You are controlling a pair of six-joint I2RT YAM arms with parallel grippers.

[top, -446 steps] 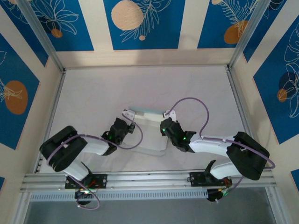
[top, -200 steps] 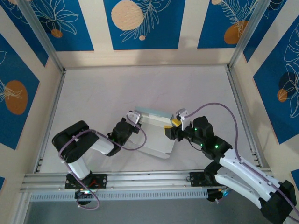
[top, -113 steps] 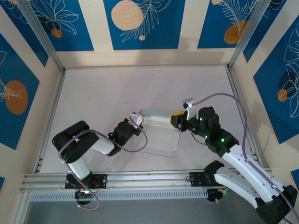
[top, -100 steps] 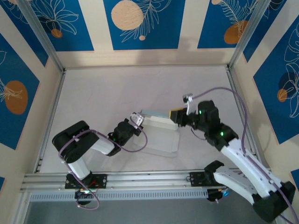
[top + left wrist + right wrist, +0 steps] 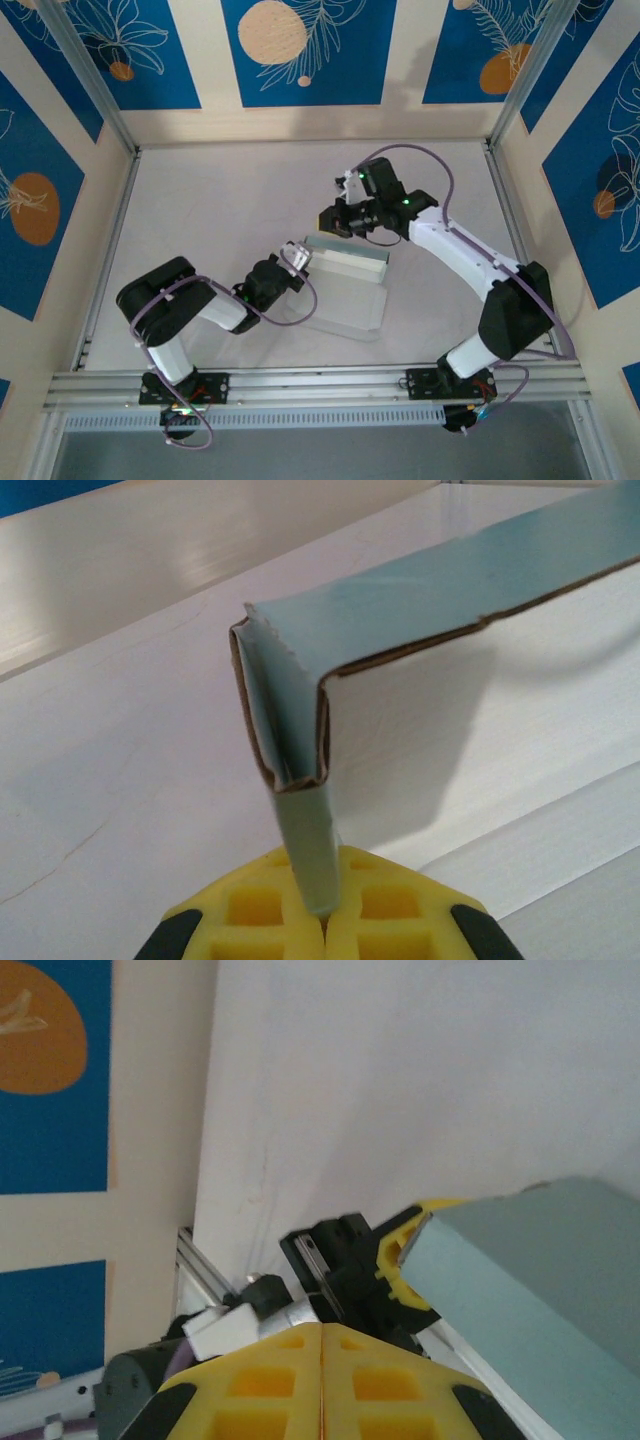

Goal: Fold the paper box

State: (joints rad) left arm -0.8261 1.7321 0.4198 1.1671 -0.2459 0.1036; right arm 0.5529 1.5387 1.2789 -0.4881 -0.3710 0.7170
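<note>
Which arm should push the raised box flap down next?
Right. The right gripper is shut, empty, by the box's raised far flap; the left gripper is clamped on a corner flap, anchoring it.

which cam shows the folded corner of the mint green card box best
Left wrist: the thin mint-green card box has its folded corner close up, with a flap pinched in the left gripper. The top view shows the whole box but small; the right wrist shows one side of it.

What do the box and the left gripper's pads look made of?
Paper box: thin card, matte mint face; raw brown edges and a sharp crease suggest paperboard. Left gripper pads: yellow, waffle-gridded, probably soft rubber or foam.
</note>
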